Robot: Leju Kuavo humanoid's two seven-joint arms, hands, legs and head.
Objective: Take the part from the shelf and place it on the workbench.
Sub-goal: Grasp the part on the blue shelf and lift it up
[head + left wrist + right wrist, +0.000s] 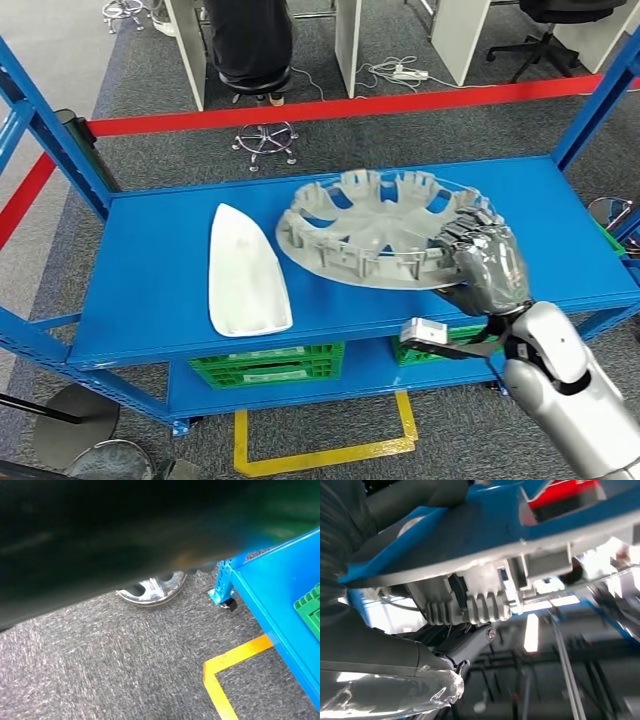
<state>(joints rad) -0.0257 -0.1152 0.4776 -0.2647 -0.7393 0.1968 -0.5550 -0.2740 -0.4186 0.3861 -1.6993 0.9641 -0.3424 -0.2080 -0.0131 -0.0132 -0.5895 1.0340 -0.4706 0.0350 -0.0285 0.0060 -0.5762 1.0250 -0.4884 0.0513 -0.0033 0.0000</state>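
One grey wheel cover (377, 225) sits tilted over the middle of the blue shelf, its rim gripped by the right hand (487, 265). One white shell-shaped part (243, 275) lies left of it near the front edge.

Robot's right hand (483, 262) grips round grey ribbed part (377, 225) at blue shelf (151, 260).

The hand holds the part's near-right rim, that side tilted up off the shelf top. A white teardrop-shaped piece (245, 272) lies flat just to its left. Green crates (264, 362) sit on the lower level; a red barrier belt (340, 108) runs beyond, and a seated person (249, 40) farther off.
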